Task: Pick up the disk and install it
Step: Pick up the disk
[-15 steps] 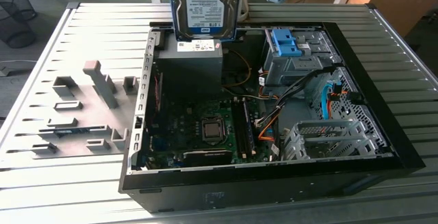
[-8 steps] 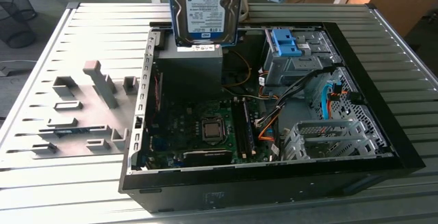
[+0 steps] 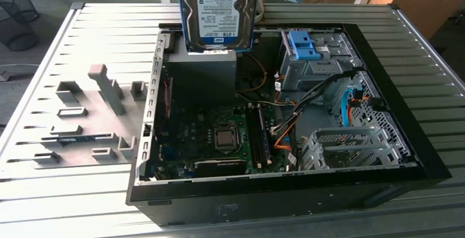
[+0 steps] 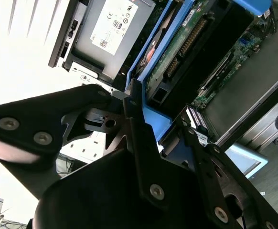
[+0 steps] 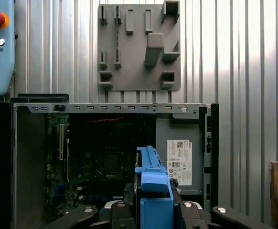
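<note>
Claw (image 5: 153, 210) clamped on the upright disk (image 3: 218, 12), above the open case (image 3: 291, 197) near the tabletop's (image 3: 65, 194) far edge; a tilted descent could snag cables (image 3: 287, 129).

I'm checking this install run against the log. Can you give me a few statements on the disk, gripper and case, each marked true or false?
1. The gripper is clamped on the disk by its blue carrier. True.
2. The disk is seated in the drive bay. False: in the exterior view it hangs on end above the far end of the case, outside the bay.
3. The case is closed. False: its side is open and the motherboard shows.
4. A grey fixture plate lies on the slatted table, on the exterior view's left of the case. True.
</note>
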